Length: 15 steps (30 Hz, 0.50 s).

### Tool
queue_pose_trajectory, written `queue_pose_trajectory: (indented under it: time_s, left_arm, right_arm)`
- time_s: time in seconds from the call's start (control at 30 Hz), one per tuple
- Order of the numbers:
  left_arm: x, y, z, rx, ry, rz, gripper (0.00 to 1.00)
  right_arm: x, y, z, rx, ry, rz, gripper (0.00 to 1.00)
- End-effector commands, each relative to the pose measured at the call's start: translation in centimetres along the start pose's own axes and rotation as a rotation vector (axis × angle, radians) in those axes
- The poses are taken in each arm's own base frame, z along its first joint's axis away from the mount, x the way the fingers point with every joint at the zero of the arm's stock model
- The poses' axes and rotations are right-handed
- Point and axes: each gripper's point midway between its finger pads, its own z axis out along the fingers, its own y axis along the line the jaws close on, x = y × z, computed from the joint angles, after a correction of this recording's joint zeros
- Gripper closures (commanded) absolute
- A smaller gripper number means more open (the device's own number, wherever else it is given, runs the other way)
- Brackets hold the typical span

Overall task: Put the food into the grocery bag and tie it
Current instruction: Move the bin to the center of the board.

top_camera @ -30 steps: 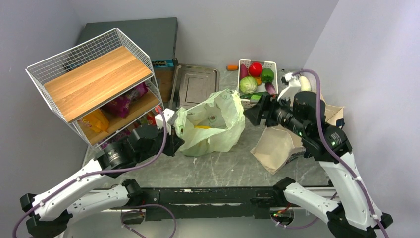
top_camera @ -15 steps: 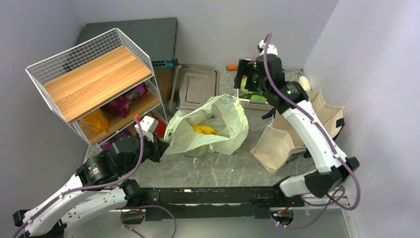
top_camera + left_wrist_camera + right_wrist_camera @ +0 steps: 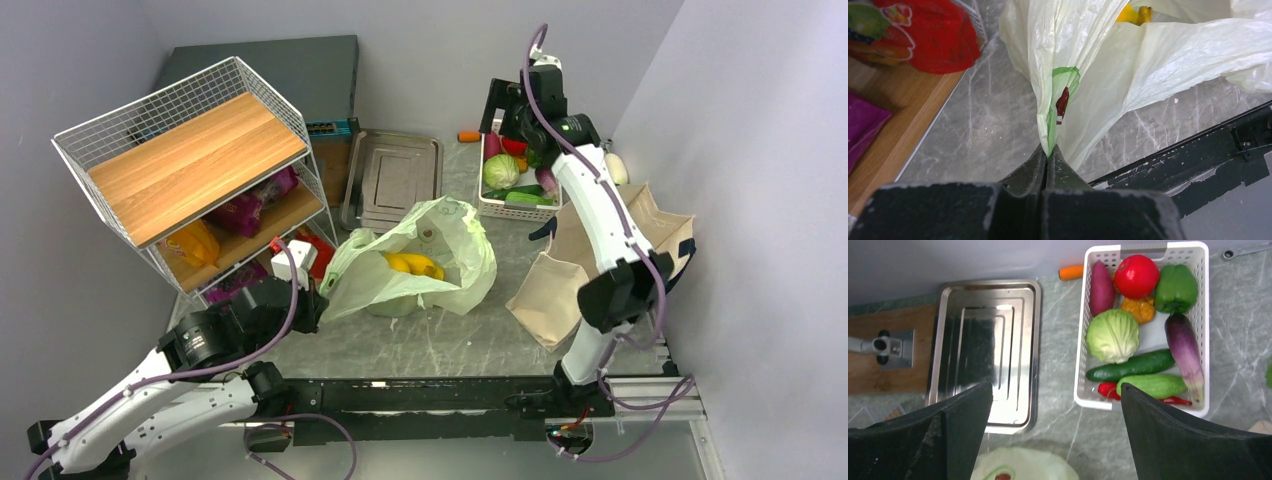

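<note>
The grocery bag (image 3: pixel 455 262) is a thin pale-green plastic bag lying open in the middle of the table, with yellow bananas (image 3: pixel 412 264) inside. My left gripper (image 3: pixel 316 300) is shut on the bag's left edge. In the left wrist view the plastic (image 3: pixel 1148 60) is pinched between the closed tips (image 3: pixel 1048 152), and a banana end (image 3: pixel 1134 14) shows at the top. My right gripper (image 3: pixel 503 112) hangs high over the back of the table. It is open and holds nothing (image 3: pixel 1057 390). The bag's top (image 3: pixel 1023 467) shows below it.
A white basket (image 3: pixel 1079 370) at the back holds a cabbage (image 3: pixel 1113 335), tomato (image 3: pixel 1136 276), green pepper (image 3: pixel 1175 287) and other vegetables. A steel tray (image 3: pixel 392 175), wire rack (image 3: pixel 190 165), beige tote (image 3: pixel 560 285), a carrot (image 3: pixel 468 136) and a red packet (image 3: pixel 933 35) stand around.
The right arm moved away from beside the bag and swung back over the basket, its jaws opening wider. The left gripper drew the bag's edge left and nearer, staying shut.
</note>
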Motion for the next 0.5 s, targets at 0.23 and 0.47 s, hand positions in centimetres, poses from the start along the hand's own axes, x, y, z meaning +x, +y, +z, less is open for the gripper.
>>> queue_pose_trajectory:
  time_s: [0.23,0.47]
  left_arm:
    - [0.1,1.4,-0.4,-0.057,-0.027,-0.040,1.00]
    - [0.0,1.5,-0.2,-0.064,-0.035,-0.024,1.00]
  right_arm:
    - [-2.0,-3.9,8.6,0.062,-0.002,0.153,0.00]
    - [-2.6,-5.4,13.6,0.063,-0.034,0.237,0.00]
